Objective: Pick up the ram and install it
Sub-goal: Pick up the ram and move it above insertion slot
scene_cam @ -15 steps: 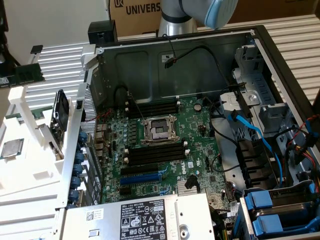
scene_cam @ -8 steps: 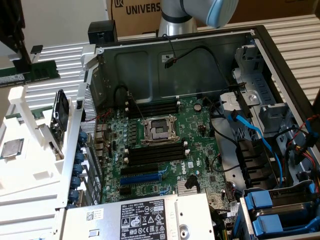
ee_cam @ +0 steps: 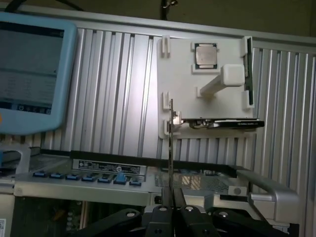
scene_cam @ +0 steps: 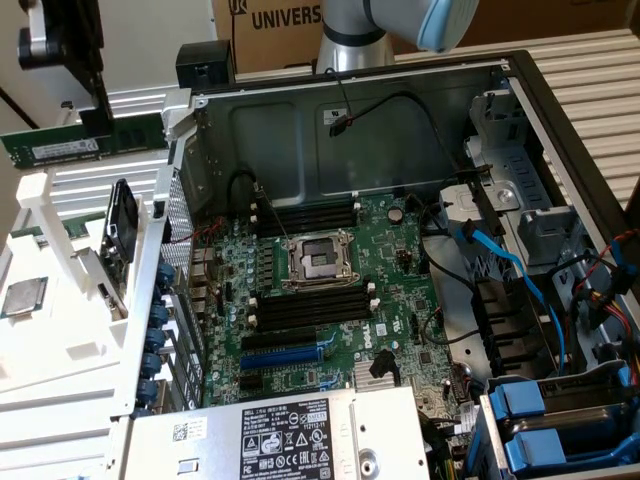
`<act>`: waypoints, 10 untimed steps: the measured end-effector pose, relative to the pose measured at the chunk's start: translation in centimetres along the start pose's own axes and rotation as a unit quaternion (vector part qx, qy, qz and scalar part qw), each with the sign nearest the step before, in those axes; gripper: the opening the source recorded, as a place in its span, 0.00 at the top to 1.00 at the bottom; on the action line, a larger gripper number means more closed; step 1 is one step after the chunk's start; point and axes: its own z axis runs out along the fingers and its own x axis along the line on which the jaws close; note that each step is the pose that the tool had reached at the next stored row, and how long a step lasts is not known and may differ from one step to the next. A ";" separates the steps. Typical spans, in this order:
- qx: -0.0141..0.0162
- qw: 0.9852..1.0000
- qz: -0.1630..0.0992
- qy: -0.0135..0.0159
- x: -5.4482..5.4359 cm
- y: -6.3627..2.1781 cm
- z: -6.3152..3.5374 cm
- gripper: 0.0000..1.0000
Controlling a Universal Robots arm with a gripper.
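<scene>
- Cardboard box [scene_cam: 262,22] behind the arm: bold black letters read "UNIVERS", with the rest hidden by the arm.
- Power supply [scene_cam: 200,440] at the near edge of the case: black sticker with white print and symbols, too fine to read. There is a small white barcode tag beside it.
- Gripper [scene_cam: 97,126] is at the exterior view's upper left, outside the case. Its black fingers are pinched narrow on the ram [scene_cam: 135,132].
- The ram is held in the air, long axis nearly level, above the white tray [scene_cam: 60,360]. Its white label [scene_cam: 65,148] faces the camera, but the text is not legible.
- In the wrist view the ram shows edge-on as a thin upright line rising from between the closed fingers.
- The end of the ram toward the exterior view's right lies close to the case's perforated side wall [scene_cam: 180,250].
- Processor chip [scene_cam: 22,298], silver and square, sits in a recess of the white tray, well apart from the ram.
- Motherboard [scene_cam: 340,330] lies flat in the open case. The processor socket [scene_cam: 318,260] is at its centre, with long black slots [scene_cam: 305,216] just above and below it.
- The space over the board is open. Black cables loop near the upper slots, and blue cables crowd the exterior view's right.
- Teach pendant [ee_cam: 34,74], with a light-blue casing, shows in the wrist view. Its screen text is unreadable.
</scene>
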 end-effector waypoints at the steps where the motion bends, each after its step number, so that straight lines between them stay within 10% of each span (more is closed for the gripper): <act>1: -0.001 1.000 0.000 0.000 0.0 -0.36 -0.02 0.88; 10: -0.011 1.000 0.000 -0.002 0.3 -4.46 -0.27 0.88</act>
